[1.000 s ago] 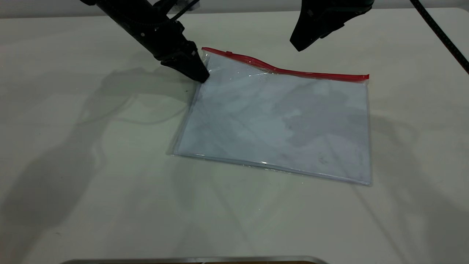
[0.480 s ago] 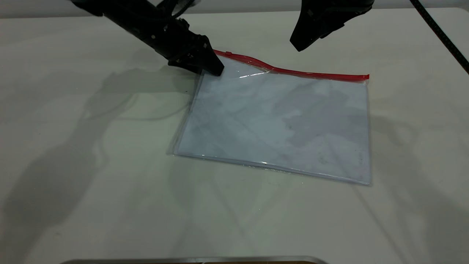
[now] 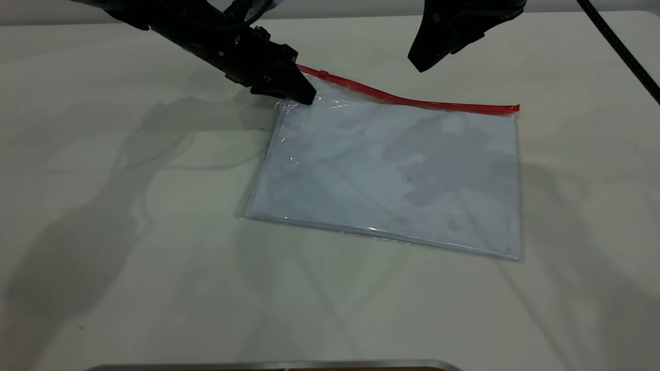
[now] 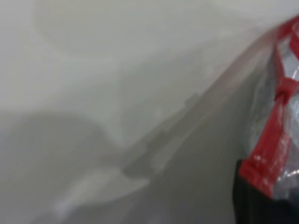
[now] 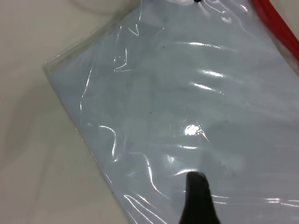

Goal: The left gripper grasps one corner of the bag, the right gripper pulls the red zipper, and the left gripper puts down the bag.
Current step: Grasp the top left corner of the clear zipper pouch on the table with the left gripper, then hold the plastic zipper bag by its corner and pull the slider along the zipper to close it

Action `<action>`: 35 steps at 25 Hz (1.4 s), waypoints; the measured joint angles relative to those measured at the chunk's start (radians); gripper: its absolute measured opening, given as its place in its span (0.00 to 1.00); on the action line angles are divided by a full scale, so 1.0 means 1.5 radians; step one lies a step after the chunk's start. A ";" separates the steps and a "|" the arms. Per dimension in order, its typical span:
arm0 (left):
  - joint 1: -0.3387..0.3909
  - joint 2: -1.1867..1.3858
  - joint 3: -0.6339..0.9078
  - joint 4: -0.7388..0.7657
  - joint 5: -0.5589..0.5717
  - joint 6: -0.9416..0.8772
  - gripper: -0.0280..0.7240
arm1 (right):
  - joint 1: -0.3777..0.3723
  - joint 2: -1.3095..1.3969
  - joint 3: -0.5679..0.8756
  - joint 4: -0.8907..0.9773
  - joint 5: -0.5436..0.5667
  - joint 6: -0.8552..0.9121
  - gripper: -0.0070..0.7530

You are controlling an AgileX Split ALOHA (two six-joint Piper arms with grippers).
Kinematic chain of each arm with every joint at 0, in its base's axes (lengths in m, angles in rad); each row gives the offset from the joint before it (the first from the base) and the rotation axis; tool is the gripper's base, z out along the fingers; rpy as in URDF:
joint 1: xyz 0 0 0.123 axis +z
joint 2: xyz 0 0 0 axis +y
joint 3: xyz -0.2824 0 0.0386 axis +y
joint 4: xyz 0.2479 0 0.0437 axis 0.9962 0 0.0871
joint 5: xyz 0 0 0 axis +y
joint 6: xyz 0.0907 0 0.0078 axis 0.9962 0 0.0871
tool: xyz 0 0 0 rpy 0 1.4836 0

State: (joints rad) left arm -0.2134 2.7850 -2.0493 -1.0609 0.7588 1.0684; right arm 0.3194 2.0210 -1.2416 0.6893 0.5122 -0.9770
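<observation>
Left claw [image 3: 301, 93] pinches the bag [image 3: 392, 170] corner — right claw [image 3: 428, 59] hovers.

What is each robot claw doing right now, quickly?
Left end effector: closed on the bag's corner by the red zipper.
Right end effector: hanging above the bag, holding nothing; open or shut cannot be told.

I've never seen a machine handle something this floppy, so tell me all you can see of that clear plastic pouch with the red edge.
The flat, rectangular clear plastic bag shows pale sheets inside and glints where it wrinkles. A thin red zipper strip runs along its far long edge, with a small slider tab near the far-left corner. It lies on the white table, that corner slightly raised where the slim black left gripper meets it. The wedge-shaped black right gripper hangs above, apart.
</observation>
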 joint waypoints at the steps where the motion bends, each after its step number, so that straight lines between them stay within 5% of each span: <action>1: 0.000 0.000 -0.001 0.000 0.005 0.022 0.11 | 0.000 0.000 0.000 0.000 0.000 0.000 0.77; 12: -0.006 0.000 -0.204 0.304 0.263 0.251 0.11 | 0.000 0.000 0.000 0.005 -0.001 -0.043 0.77; 19: -0.020 0.000 -0.233 0.240 0.272 0.438 0.11 | 0.000 0.001 0.000 0.084 -0.001 -0.126 0.77; 35: -0.062 0.005 -0.233 0.136 0.272 0.460 0.11 | 0.000 0.091 0.000 0.517 -0.033 -0.532 0.77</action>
State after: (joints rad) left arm -0.3071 2.7925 -2.3985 -0.8571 1.1675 1.7583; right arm 0.3194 2.1581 -1.2416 1.4648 0.4632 -1.7755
